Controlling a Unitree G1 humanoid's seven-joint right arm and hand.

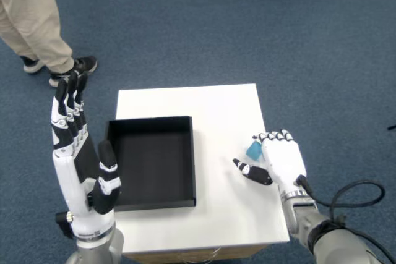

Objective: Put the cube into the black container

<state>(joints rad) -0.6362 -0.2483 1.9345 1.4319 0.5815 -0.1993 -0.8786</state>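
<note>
The cube (254, 149), small and blue-green, is seen on the white table (216, 106) near its right edge, and only part of it is visible. It lies just at the inner, thumb side of the right hand (281, 162), tucked by the fingertips (267, 136) and above the extended thumb. Contact between cube and fingers cannot be confirmed, as the palm faces down and hides the underside. The right hand is judged released rather than clenched: though the fingers are bent down at the knuckles, the thumb is spread aside, and nothing is seen to be held.

The black container (154, 162) is observed to the left of the cube, well apart from it, with bare tabletop between. Its interior appears empty. The cube's long axis cannot be told at this size.

The left hand (80, 153) is raised upright beside the container's left wall, far from the cube. The right hand is clearly the nearer. The coming move is judged to turn on drawing the open hand back rightward, leaving the cube on the table.
</note>
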